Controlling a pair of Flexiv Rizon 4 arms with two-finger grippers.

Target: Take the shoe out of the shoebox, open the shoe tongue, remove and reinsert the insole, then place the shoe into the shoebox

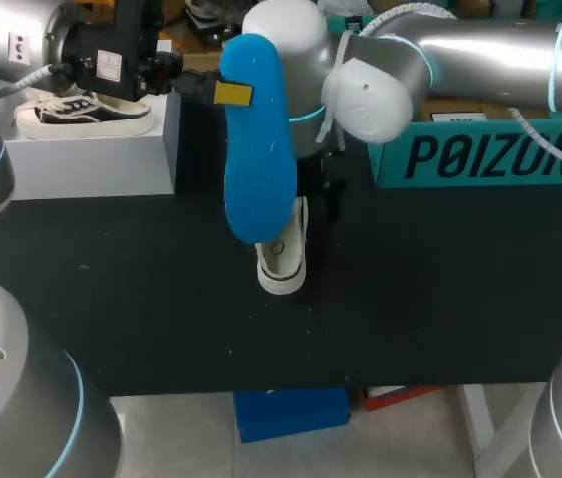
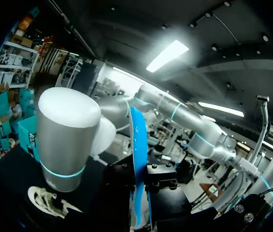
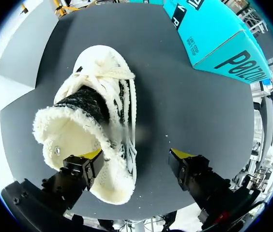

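The shoe (image 3: 102,130) was off-white woven cloth with a rough, fleecy collar and a smoother pale lining that carried a small shiny stud. The insole (image 1: 258,149) looked like smooth, matt blue foam. The table (image 1: 440,289) had a dark, matt, faintly speckled top. The shoebox (image 3: 214,34) was teal card with a slight sheen. The right arm (image 1: 480,55) showed brushed silver metal and glossy white caps. The right gripper (image 3: 136,154) was matt black with yellow tips.
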